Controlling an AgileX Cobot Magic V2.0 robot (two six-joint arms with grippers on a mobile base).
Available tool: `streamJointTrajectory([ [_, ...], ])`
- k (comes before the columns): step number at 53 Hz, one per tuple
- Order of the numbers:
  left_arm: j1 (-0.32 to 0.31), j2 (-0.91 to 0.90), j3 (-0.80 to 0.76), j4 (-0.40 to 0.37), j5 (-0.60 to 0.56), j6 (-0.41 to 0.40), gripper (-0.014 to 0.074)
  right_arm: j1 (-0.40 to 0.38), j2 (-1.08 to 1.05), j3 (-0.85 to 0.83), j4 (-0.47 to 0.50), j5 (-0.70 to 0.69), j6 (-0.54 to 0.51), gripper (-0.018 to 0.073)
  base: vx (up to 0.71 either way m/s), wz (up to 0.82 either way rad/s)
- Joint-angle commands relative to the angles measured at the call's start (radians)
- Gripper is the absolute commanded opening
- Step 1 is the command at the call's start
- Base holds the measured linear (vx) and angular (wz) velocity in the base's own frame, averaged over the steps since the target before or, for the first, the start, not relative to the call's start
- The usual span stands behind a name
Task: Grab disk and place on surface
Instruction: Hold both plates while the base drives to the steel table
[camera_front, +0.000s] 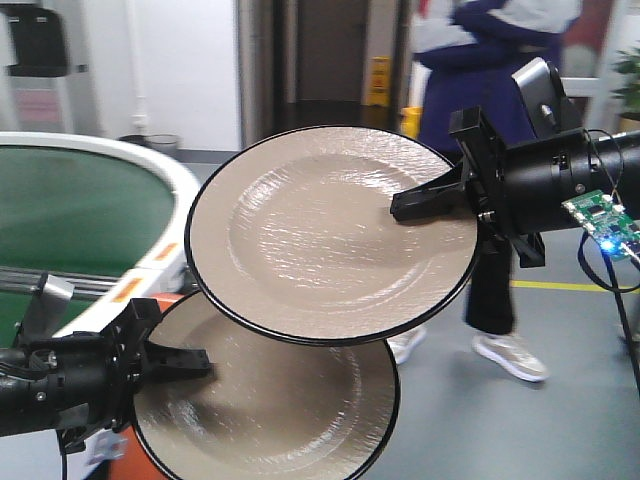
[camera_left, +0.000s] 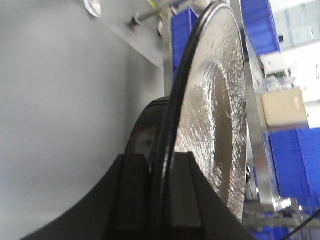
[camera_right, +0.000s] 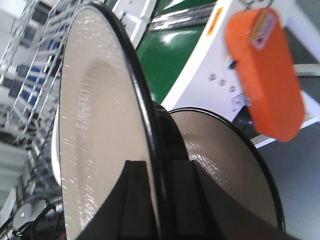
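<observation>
Two beige disks with black rims hang in the air. My right gripper is shut on the right rim of the upper disk, which tilts toward the camera. The lower disk lies partly beneath it, and my left gripper is shut on its left rim. In the left wrist view that disk stands edge-on between the left gripper's pads. In the right wrist view the right gripper pinches the upper disk, with the lower disk behind. The surface is out of view.
The green conveyor belt with its white rim curves at the left. A person stands close behind my right arm. An orange housing sits by the conveyor's side. Blue crates stack on racks.
</observation>
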Motion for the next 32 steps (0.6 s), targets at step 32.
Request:
streamJointTrajectory([
  [32, -0.005, -0.039, -0.036, -0.106, 0.025, -0.016, 0.0001, -0.004, -0.045, -0.038, 0.118, -0.058, -0.003, -0.0008, 0.12, -0.55],
])
